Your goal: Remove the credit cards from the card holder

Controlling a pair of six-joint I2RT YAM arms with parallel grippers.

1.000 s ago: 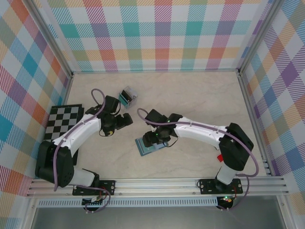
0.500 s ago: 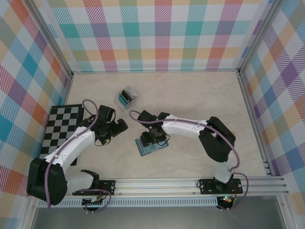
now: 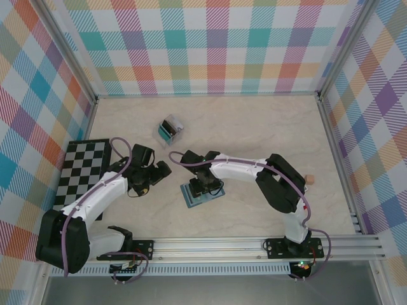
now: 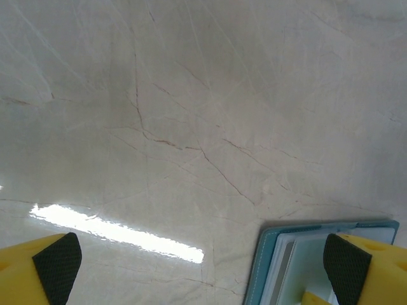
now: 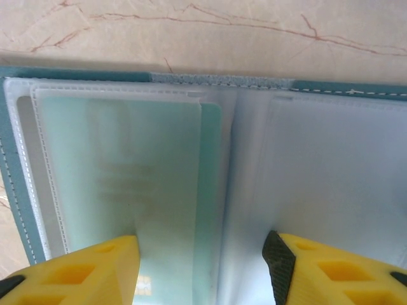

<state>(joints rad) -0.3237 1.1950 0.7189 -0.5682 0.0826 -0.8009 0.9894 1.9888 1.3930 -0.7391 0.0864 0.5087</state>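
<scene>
The slate-teal card holder (image 3: 197, 196) lies open on the table in front of the arms. In the right wrist view its two panels (image 5: 19, 190) are spread flat, and a pale teal credit card (image 5: 127, 171) sits inside the clear sleeve of the left panel. My right gripper (image 5: 203, 270) is right over the holder, open. One yellow finger (image 5: 82, 273) rests on the card's sleeve and the other on the right-hand sleeves. My left gripper (image 4: 202, 267) hangs wide open just left of the holder, whose corner (image 4: 270, 254) lies by its right finger.
A small clear plastic box (image 3: 170, 129) with teal and black contents stands farther back. A black-and-white checkered mat (image 3: 79, 170) lies at the left. A small brown cube (image 3: 310, 180) sits at the right. Plaid walls enclose the marble-look table (image 3: 254, 127).
The right arm has folded its elbow inward while its gripper stayed over the holder, and its jaws have narrowed a little. The left gripper has drifted slightly nearer and to the left.
</scene>
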